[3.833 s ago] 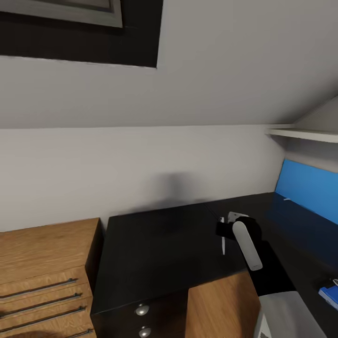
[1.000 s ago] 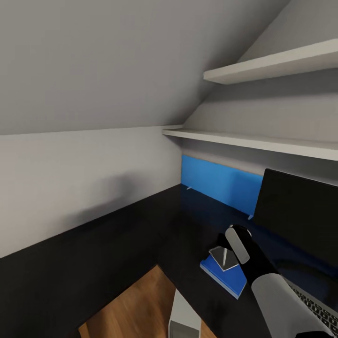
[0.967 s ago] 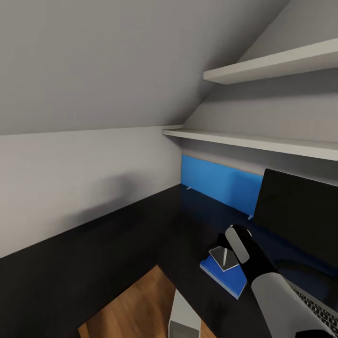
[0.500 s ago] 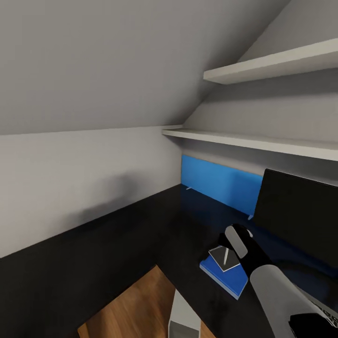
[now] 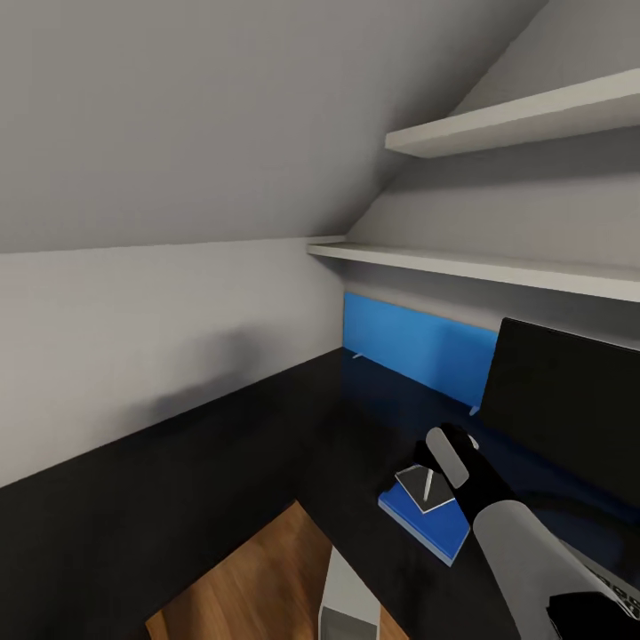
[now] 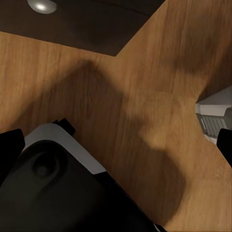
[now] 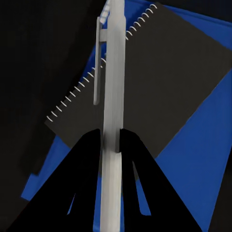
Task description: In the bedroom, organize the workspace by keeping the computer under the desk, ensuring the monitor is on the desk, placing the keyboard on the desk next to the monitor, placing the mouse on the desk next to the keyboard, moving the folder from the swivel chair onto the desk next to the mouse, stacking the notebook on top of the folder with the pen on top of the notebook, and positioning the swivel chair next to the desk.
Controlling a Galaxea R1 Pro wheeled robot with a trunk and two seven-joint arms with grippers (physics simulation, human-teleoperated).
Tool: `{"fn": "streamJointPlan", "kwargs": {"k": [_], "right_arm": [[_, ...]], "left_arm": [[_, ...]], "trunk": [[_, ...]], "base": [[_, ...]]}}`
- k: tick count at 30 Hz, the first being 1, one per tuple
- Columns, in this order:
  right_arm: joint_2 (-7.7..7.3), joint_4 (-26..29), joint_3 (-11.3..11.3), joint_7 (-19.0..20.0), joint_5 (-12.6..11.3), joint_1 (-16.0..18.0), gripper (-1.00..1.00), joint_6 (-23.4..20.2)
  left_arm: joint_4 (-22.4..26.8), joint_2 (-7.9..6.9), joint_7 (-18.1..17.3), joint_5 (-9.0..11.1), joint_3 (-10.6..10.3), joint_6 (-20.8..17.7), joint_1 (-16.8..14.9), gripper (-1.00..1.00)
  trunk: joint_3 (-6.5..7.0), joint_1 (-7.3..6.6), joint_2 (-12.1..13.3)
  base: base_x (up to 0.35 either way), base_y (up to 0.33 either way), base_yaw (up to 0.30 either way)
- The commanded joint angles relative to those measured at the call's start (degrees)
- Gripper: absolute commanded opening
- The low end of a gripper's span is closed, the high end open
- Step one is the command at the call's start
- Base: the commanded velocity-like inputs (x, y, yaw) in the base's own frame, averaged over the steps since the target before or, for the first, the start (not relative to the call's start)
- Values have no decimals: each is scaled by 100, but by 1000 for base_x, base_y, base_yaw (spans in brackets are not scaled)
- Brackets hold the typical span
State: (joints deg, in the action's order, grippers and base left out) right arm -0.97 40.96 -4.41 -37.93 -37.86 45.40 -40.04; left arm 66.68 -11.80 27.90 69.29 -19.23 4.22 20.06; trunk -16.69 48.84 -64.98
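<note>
A blue folder (image 5: 432,526) lies on the black desk (image 5: 267,444) in front of the dark monitor (image 5: 569,409). On the folder rests a dark spiral notebook (image 5: 418,491). My right gripper (image 7: 110,140) is shut on a slim silver pen (image 7: 114,72), which hangs over the notebook (image 7: 164,82) and folder (image 7: 193,169); I cannot tell whether the pen touches the notebook. In the head view the pen (image 5: 428,484) pokes out below my right wrist. A strip of the keyboard (image 5: 613,580) peeks out beside my right forearm. My left gripper (image 6: 116,145) is open over the wooden floor.
A blue panel (image 5: 418,351) stands at the desk's back under two white shelves (image 5: 498,267). A sloped ceiling closes in above. A light grey box (image 5: 348,597) stands on the wooden floor (image 6: 145,96) by the desk's edge. A dark drawer with a round knob (image 6: 42,5) is near my left arm.
Since the oldest frame the camera has swung right, from the drawers to the monitor corner. In the last second my right arm has shifted slightly, the pen still over the notebook.
</note>
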Motion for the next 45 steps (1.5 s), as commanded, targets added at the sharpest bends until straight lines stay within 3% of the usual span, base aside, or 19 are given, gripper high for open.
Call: {"fn": "streamJointPlan", "kwargs": {"k": [1,12,19,26,45], "right_arm": [[-8,7,-34,-47,-67,4,-100,-4],[-8,5,-34,-50,-64,4,-100,-4],[-8,7,-34,-52,-64,2,-100,-4],[-8,6,-34,-56,-64,3,-100,-4],[32,8,-42,-98,-29,-5,-100,-1]], "left_arm": [[11,-7,23,61,-19,44,-2,100],[28,-10,22,67,-19,44,-2,100],[37,-9,22,60,-33,44,-2,100],[38,-8,22,58,-36,44,-2,100],[73,-15,22,58,-45,42,-2,100]], "trunk": [[-6,1,-5],[-186,220,-406],[-186,220,-406],[-311,374,-686],[-311,374,-686]], "base": [[0,0,0],[0,0,0],[0,0,0],[0,0,0],[0,0,-85]]}}
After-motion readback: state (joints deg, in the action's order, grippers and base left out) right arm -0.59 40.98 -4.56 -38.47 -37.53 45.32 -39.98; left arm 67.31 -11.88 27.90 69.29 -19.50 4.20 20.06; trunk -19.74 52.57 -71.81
